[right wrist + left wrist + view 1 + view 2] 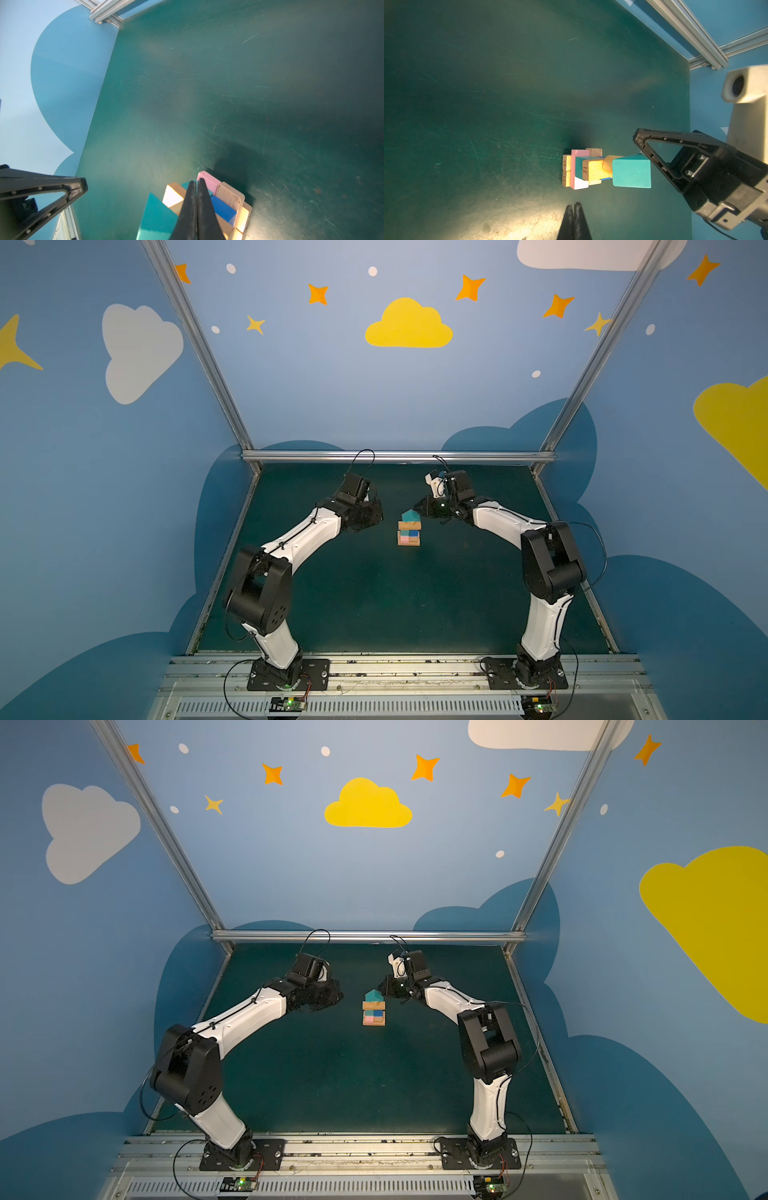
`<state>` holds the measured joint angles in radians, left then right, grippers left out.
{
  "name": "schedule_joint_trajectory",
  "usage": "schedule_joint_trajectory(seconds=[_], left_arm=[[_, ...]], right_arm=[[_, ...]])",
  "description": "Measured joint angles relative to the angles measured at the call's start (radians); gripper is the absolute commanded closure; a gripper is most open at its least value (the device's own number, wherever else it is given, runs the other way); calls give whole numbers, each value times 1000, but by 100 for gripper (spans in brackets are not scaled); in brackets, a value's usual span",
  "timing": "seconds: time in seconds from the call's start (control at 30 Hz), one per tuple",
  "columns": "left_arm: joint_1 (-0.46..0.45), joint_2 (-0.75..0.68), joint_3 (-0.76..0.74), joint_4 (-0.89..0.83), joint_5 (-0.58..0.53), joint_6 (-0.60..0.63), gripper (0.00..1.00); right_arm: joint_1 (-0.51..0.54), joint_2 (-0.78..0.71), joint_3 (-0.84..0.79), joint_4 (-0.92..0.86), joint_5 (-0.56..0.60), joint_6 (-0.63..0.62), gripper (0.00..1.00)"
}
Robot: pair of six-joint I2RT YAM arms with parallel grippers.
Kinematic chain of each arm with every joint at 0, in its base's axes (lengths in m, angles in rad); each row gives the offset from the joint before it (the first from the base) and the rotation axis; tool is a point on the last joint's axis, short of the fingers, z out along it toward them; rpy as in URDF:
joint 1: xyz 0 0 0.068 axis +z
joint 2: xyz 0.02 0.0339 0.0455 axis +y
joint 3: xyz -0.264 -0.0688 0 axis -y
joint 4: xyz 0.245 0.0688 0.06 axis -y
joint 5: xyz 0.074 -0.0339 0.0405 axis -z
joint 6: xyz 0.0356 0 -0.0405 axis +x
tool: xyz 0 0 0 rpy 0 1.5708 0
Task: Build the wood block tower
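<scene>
The wood block tower [409, 531] [374, 1011] stands mid-table: tan bars at the base, a pink bar [208, 180], a blue cube [223, 207] and a teal cube above, then tan pieces with a teal house-shaped piece [410, 515] [631, 171] on top. My right gripper [416, 508] [196, 182] is shut and empty, its tips just beside and above the tower's top on the right. My left gripper [377, 510] [574, 204] hangs left of the tower, clear of it, shut with nothing between its fingers.
Dark green table surface [374, 593] runs around the tower on all sides. Aluminium frame rails [395, 456] border the back and sides, with blue painted walls beyond. Both arm bases [286, 674] sit on the front rail.
</scene>
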<state>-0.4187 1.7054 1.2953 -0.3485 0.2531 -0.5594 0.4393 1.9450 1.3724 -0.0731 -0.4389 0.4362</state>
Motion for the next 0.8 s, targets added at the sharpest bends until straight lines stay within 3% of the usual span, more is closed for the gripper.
schedule_joint_trajectory(seconds=[0.47, 0.6, 0.8], left_arm=[[5, 0, 1, -2, 0, 3, 96], [14, -10, 1, -11, 0, 12, 96], [40, -114, 0, -41, -40, 50, 95]], right_arm=[[-44, -32, 15, -53, 28, -24, 100], [-77, -114, 13, -76, 53, -37, 100], [-127, -356, -80, -81, 117, -68, 100]])
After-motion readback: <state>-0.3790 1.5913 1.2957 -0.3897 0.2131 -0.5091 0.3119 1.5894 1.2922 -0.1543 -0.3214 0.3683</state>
